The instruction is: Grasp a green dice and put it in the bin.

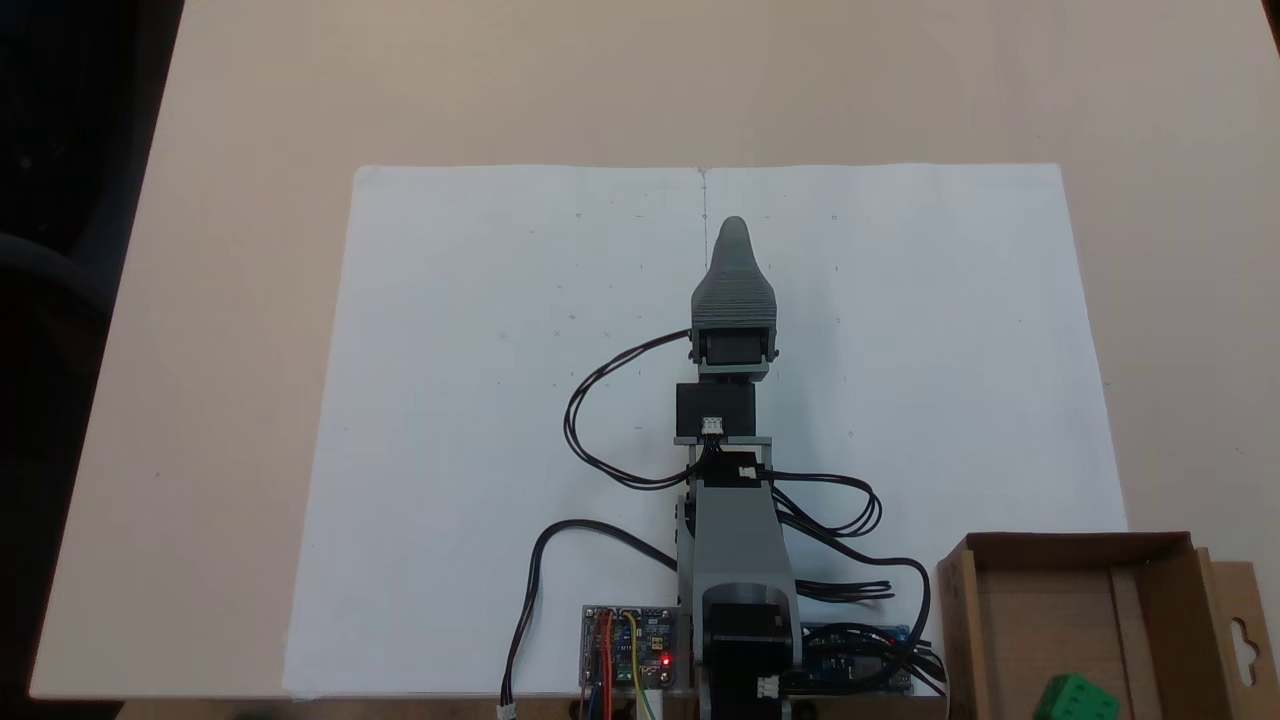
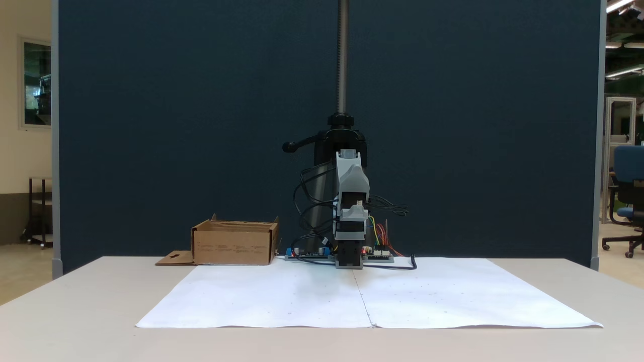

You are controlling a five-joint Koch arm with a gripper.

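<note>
Inside bin (image 1: 1150,600), green dice (image 1: 1075,700), beside cables (image 1: 860,590)

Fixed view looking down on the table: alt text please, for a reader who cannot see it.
The green dice already lies inside the cardboard bin at lower right. The arm stretches up the middle over white paper, its claw pointing away, holding nothing visible.

I see the green dice (image 1: 1076,699) lying inside the bin (image 1: 1160,590), a brown open cardboard box with upright flaps, at the table edge
</note>
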